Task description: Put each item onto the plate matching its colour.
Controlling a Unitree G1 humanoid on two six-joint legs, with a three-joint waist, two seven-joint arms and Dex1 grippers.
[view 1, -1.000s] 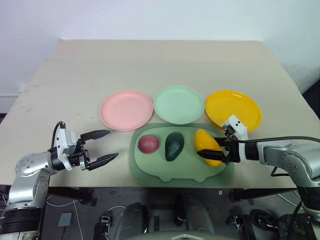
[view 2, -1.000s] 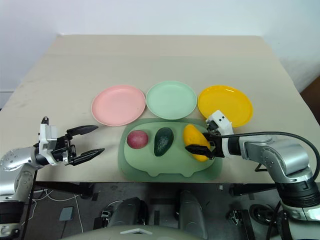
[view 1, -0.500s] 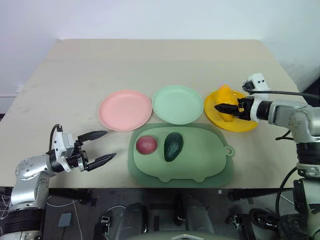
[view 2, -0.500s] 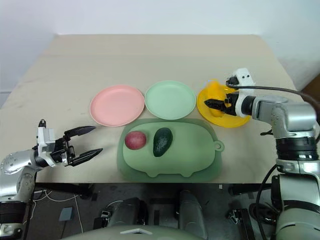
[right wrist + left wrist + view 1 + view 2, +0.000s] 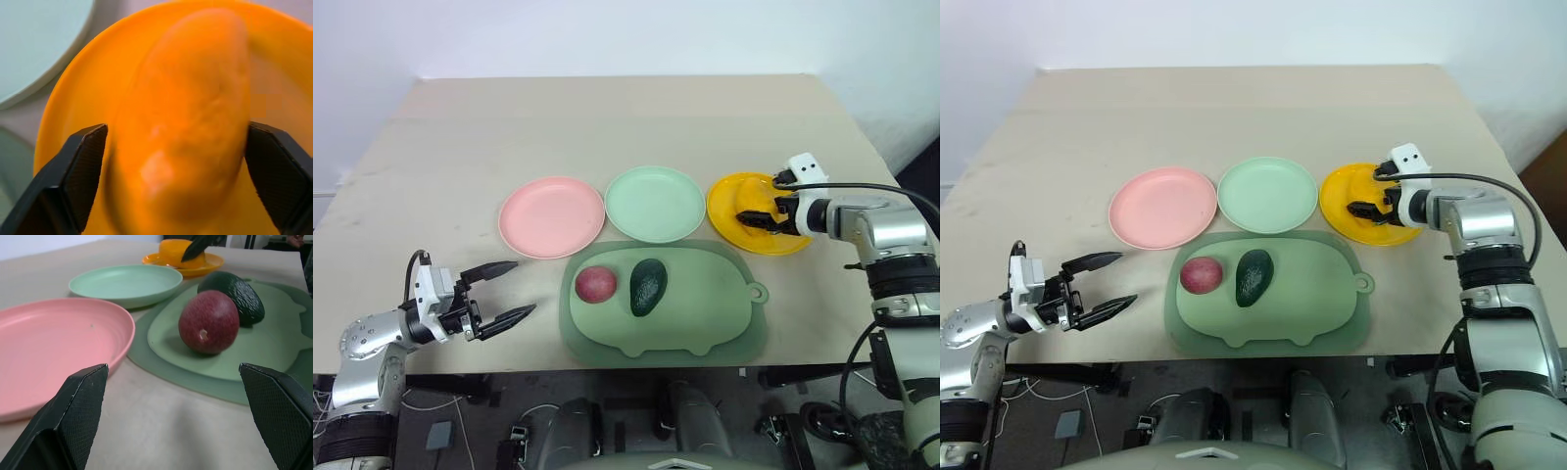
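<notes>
Three plates stand in a row on the table (image 5: 460, 127): pink plate (image 5: 551, 216), mint plate (image 5: 655, 203), yellow plate (image 5: 729, 201). Three fruits: the reddish-purple fruit (image 5: 595, 284) and dark avocado (image 5: 647, 286) lie on the sage mat (image 5: 705, 313); the right wrist view reveals the oblong, dimpled mango (image 5: 186, 122) on the yellow plate, between the right tool's (image 5: 756, 217) spread fingers, ungripped. The left tool (image 5: 501, 291) hangs wide open and empty.

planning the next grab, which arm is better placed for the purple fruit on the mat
Left. Its open pincer faces the purple fruit from the left side of the mat, while the right pincer is over the yellow plate.
</notes>
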